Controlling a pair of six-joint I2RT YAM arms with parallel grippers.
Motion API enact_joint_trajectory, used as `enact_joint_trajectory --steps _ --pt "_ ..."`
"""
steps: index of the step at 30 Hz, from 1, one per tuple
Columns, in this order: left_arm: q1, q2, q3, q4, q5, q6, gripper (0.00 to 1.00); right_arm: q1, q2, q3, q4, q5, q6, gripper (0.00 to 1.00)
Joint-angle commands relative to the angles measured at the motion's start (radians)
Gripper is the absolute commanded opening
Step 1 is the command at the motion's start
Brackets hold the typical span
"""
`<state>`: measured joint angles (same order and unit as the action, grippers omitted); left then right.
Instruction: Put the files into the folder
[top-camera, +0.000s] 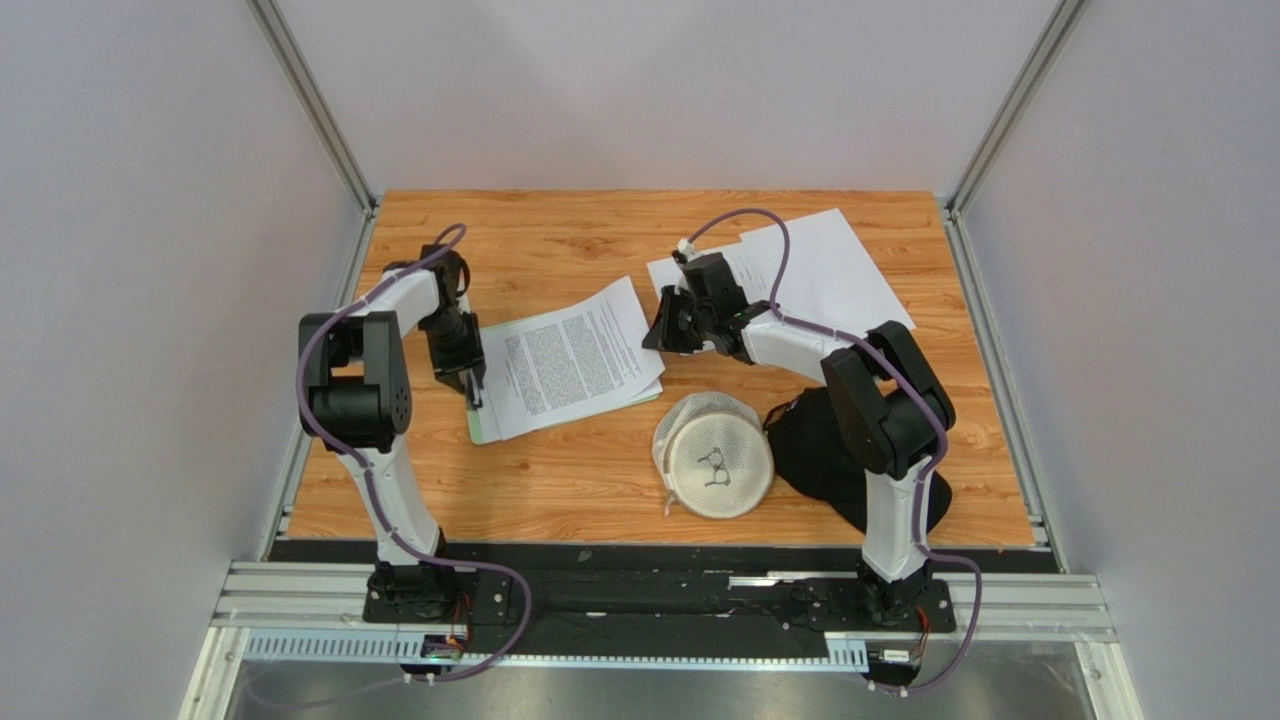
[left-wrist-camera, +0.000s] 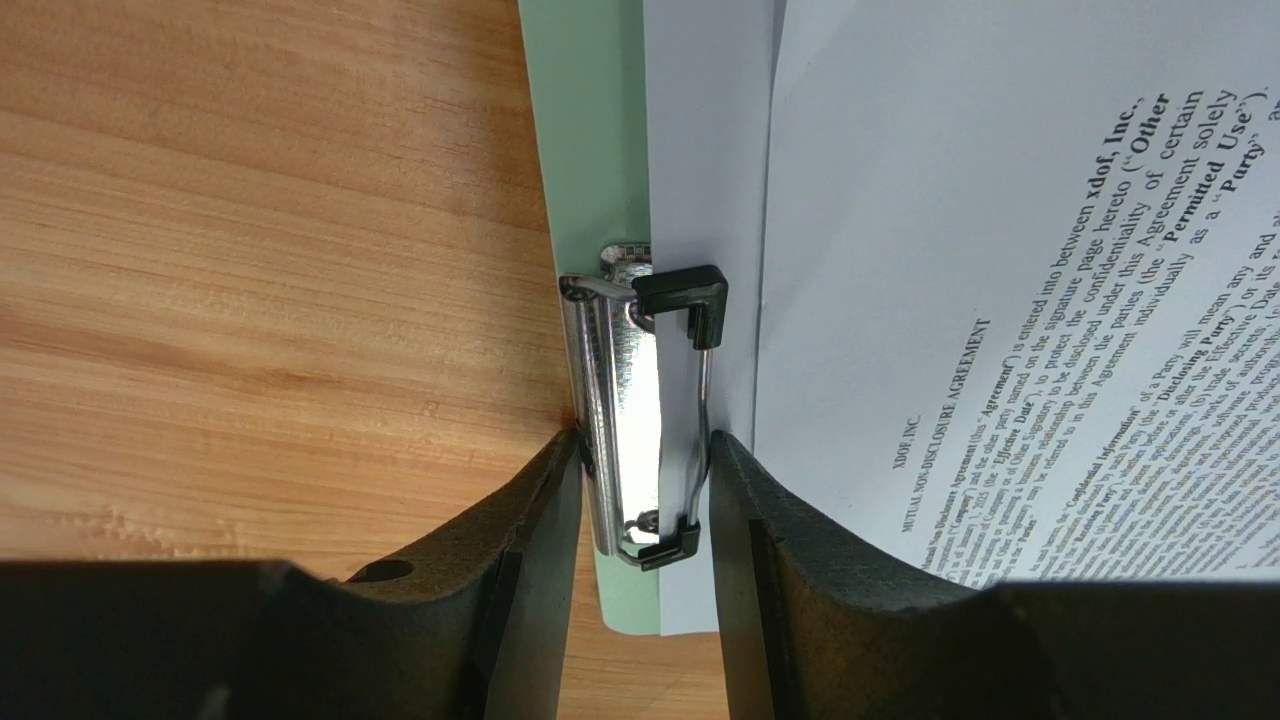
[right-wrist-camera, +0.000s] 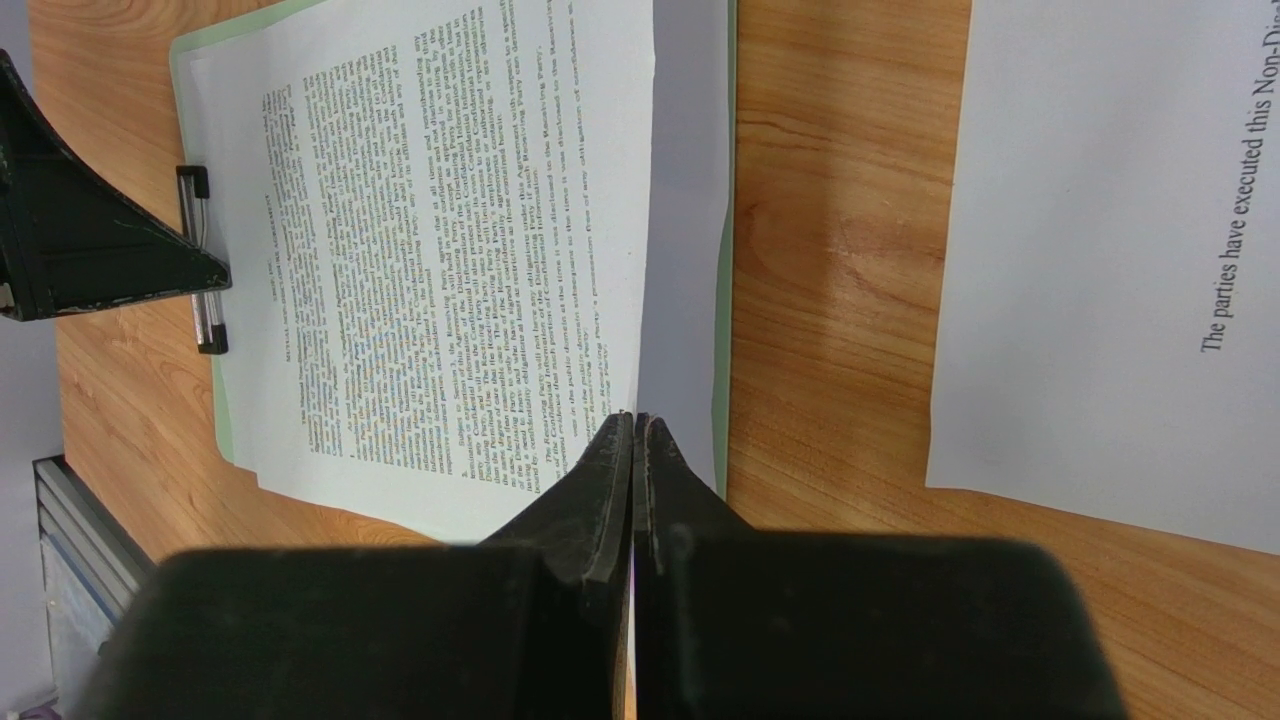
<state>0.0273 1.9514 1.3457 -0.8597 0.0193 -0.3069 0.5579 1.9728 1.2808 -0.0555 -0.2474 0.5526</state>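
Files: 2 on 1 folder; 2 sheets beside.

**Camera layout**

The top external camera looks down from above and behind the arm bases, far enough to hold the whole counter. The left wrist camera looks down past the left tool, very near the metal clip at the folder's eight o'clock edge. The right wrist camera, past the right tool, sits farther off at the three o'clock edge. All three share the folder.
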Motion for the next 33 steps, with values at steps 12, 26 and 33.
enact_joint_trajectory --steps 12,26,33 --pt "-0.010 0.038 0.038 0.008 0.011 -0.001 0.00 0.004 -0.045 0.008 0.023 0.020 0.001 0.00" --pt "0.020 -0.048 -0.066 0.132 0.195 -0.026 0.00 0.005 -0.052 -0.003 0.005 0.082 0.027 0.00" --pt "0.025 -0.101 -0.128 0.195 0.211 -0.034 0.00 -0.010 -0.049 -0.005 -0.023 0.109 0.021 0.00"
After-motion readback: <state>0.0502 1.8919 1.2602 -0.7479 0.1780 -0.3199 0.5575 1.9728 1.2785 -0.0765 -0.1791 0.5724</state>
